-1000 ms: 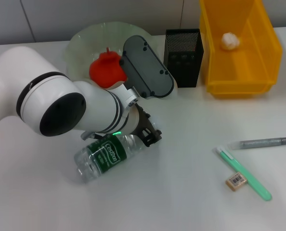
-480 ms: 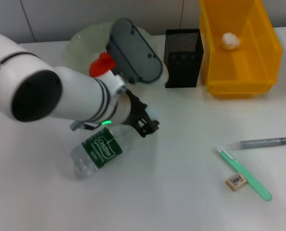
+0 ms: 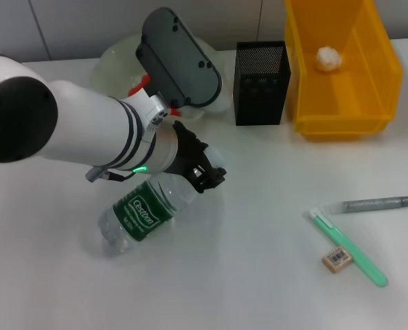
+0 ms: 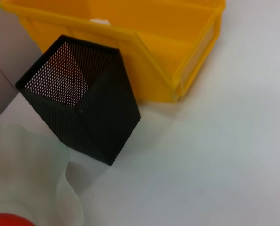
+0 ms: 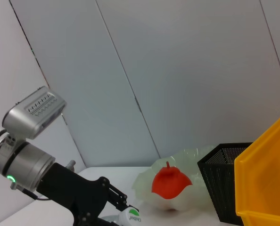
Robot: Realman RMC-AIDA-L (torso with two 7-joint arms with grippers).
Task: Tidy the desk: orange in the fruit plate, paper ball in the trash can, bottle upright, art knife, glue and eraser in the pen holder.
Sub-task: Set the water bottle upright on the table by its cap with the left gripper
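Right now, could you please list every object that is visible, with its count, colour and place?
bottle: 1, clear with green-and-white label, lying tilted on the table, cap end at the left gripper.
orange: 1, red-orange, in the fruit plate.
fruit plate: 1, pale green, far left of the table.
pen holder: 1, black mesh, upright between plate and trash can.
trash can: 1, yellow, far right.
paper ball: 1, white, inside the trash can.
grey pen: 1, near right on the table.
green art knife: 1, lying beside the eraser.
eraser: 1, tan, near right.
left gripper: 1, black, shut on the bottle's cap end.
right gripper: not in view.
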